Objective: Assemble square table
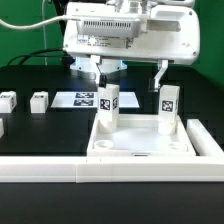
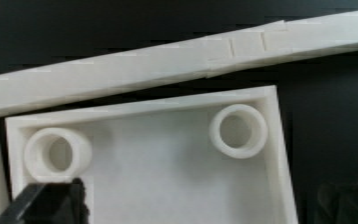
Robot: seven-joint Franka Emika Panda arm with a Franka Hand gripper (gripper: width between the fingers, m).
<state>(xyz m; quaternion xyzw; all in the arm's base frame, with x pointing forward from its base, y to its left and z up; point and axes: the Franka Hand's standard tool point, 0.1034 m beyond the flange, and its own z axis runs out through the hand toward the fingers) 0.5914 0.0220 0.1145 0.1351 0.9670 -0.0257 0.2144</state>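
Note:
The white square table top point(image 1: 140, 143) lies at the front, against the border rail. Two tagged white legs point(image 1: 108, 106) point(image 1: 168, 108) stand upright in it, one toward each side. Two loose legs point(image 1: 38, 101) point(image 1: 8, 100) lie on the table at the exterior view's left. My gripper point(image 1: 131, 72) hangs above the top, between and above the two standing legs, open and empty. In the wrist view the top point(image 2: 158, 170) shows two round empty sockets point(image 2: 53, 151) point(image 2: 242, 130). My gripper point(image 2: 194, 205) is spread wide over the top's bare floor, with two dark fingers point(image 2: 48, 200) showing.
The long white border rail point(image 1: 60, 172) runs along the front edge and shows in the wrist view point(image 2: 140, 70). The marker board point(image 1: 88, 99) lies flat behind the top. A further white part point(image 1: 2, 127) sits at the exterior view's far left edge.

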